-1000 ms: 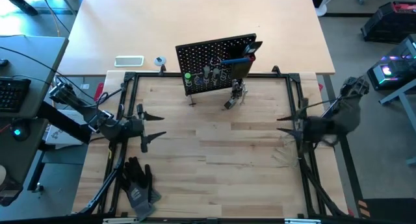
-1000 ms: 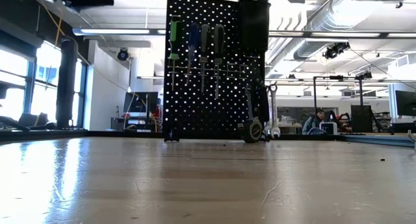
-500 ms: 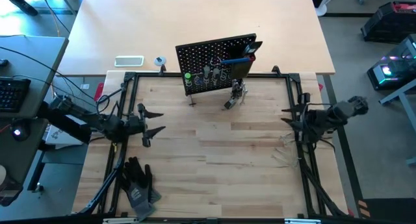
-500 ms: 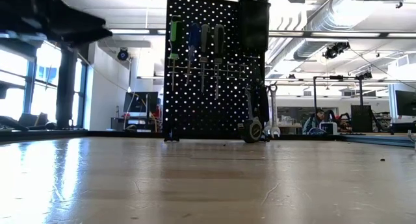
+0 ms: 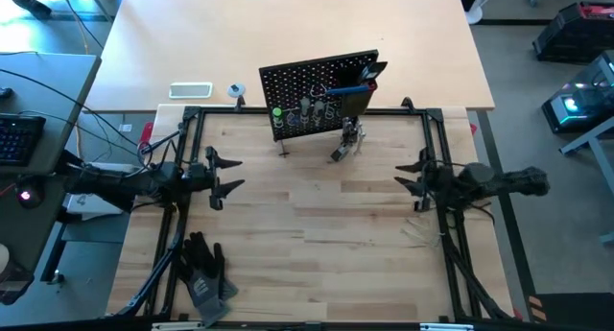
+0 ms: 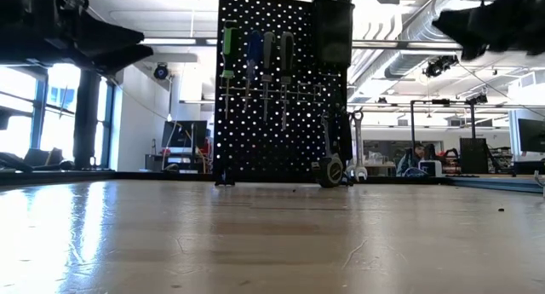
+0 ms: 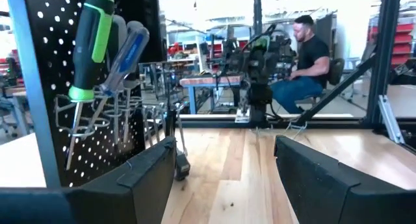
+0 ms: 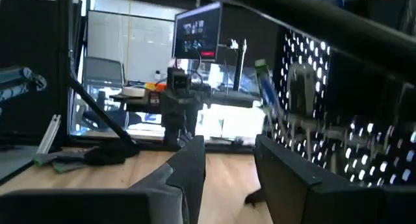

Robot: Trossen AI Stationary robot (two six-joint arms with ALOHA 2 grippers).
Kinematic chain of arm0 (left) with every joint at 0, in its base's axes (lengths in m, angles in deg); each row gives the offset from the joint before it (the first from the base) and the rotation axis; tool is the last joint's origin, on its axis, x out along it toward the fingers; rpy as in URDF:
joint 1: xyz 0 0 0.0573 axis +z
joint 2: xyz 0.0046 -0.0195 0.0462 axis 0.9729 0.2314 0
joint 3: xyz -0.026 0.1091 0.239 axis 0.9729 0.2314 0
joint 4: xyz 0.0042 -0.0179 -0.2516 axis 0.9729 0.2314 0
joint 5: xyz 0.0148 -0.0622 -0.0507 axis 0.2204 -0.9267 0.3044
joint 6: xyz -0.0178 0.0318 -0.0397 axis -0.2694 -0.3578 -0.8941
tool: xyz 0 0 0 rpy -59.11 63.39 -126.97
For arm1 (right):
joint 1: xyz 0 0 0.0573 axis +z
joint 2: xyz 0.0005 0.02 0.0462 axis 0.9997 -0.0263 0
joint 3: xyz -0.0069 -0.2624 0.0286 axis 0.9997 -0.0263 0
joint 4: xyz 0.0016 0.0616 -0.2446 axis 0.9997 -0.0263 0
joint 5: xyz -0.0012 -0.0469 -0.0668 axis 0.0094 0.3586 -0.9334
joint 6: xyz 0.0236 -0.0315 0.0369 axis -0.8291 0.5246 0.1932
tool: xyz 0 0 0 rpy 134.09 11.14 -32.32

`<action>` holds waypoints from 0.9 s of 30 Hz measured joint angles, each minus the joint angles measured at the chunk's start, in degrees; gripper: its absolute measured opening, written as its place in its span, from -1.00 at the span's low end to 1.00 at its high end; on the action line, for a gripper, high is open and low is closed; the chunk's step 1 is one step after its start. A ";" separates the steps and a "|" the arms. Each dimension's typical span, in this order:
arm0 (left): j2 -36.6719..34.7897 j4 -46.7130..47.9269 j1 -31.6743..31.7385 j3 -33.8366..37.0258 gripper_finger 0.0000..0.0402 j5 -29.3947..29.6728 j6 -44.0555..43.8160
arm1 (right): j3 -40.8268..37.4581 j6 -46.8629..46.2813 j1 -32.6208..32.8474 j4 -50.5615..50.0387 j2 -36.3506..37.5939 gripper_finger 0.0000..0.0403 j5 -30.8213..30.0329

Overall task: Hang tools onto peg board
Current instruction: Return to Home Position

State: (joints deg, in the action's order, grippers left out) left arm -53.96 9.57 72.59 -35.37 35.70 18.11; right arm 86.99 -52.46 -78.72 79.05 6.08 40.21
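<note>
The black peg board (image 5: 321, 94) stands upright at the table's far middle. Green (image 6: 227, 51), blue (image 6: 253, 54) and dark-handled screwdrivers hang in its wire rings, shafts down. A blue-handled tool (image 5: 350, 86) sticks out by the box bin (image 5: 357, 100). Silver wrenches and dark tools (image 5: 347, 139) stand at the board's foot with their lower ends on the table. My left gripper (image 5: 225, 173) is open near the table's left edge. My right gripper (image 5: 408, 176) is open near the right edge. Both point level at each other and hold nothing.
Black work gloves (image 5: 203, 271) lie at the near left. A white flat device (image 5: 190, 90) rests on the far table behind the black frame rail (image 5: 192, 115). Thin wires (image 5: 422, 230) lie near the right rail. Bare wood stretches between the grippers. A seated person (image 7: 305, 62) shows beyond the table.
Both arms have sunk toward the table, coming into the low view from above, and have swung until their grippers point level across the table at each other. The peg board and the tools have stayed where they were.
</note>
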 joint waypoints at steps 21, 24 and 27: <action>0.33 4.94 11.16 0.00 0.25 -16.55 -2.99 | -3.03 -14.42 -27.45 -1.96 -0.13 -0.37 15.44; 0.35 6.40 10.99 0.01 0.25 -16.52 -3.17 | -3.03 -17.30 -27.44 -5.20 -0.14 -0.37 14.20; 0.35 7.46 10.99 0.00 0.25 -16.50 -4.16 | -3.03 -18.95 -27.42 -8.26 -0.16 -0.37 14.24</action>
State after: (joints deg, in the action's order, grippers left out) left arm -53.62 17.03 83.58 -35.37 19.20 13.95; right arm 83.96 -71.42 -106.15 70.79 5.92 54.46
